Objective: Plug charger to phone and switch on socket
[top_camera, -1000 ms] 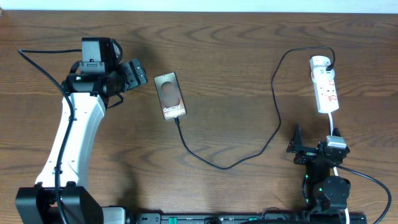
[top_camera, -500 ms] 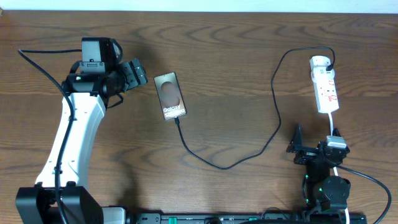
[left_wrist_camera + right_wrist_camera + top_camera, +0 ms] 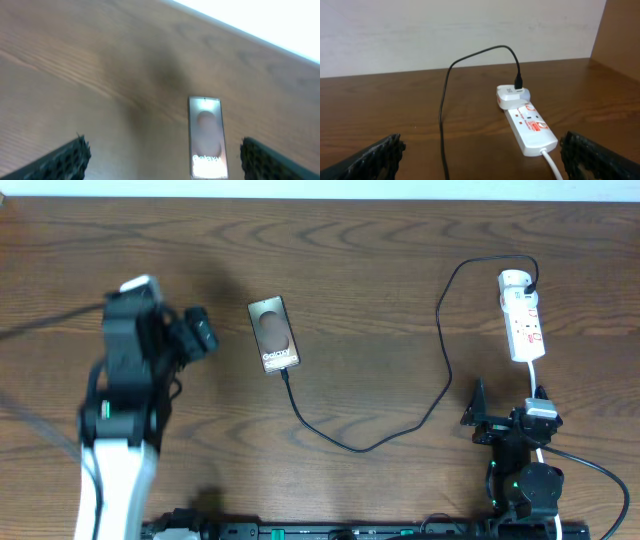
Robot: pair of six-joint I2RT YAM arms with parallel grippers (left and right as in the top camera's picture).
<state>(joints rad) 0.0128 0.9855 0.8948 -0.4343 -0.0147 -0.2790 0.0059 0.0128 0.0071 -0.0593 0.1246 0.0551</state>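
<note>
The brown-bronze phone (image 3: 274,333) lies flat left of centre and also shows in the left wrist view (image 3: 206,137). The black charger cable (image 3: 360,447) runs from the phone's near end in a loop to a black plug on the rounded end of the white socket (image 3: 522,315). Its connector tip (image 3: 285,374) touches the phone's near edge; I cannot tell if it is seated. My left gripper (image 3: 200,335) is open and empty, left of the phone, blurred; its fingers frame the left wrist view (image 3: 162,167). My right gripper (image 3: 478,412) is open and empty, in front of the socket (image 3: 527,125).
The socket's white lead (image 3: 537,378) runs toward the right arm's base. The cable (image 3: 442,115) crosses the table left of the socket. A pale wall stands behind the table's far edge (image 3: 470,30).
My left arm has swung toward the front left and shows motion blur; its gripper has drawn slightly away from the phone. Phone, cable, socket and right arm are unmoved.
</note>
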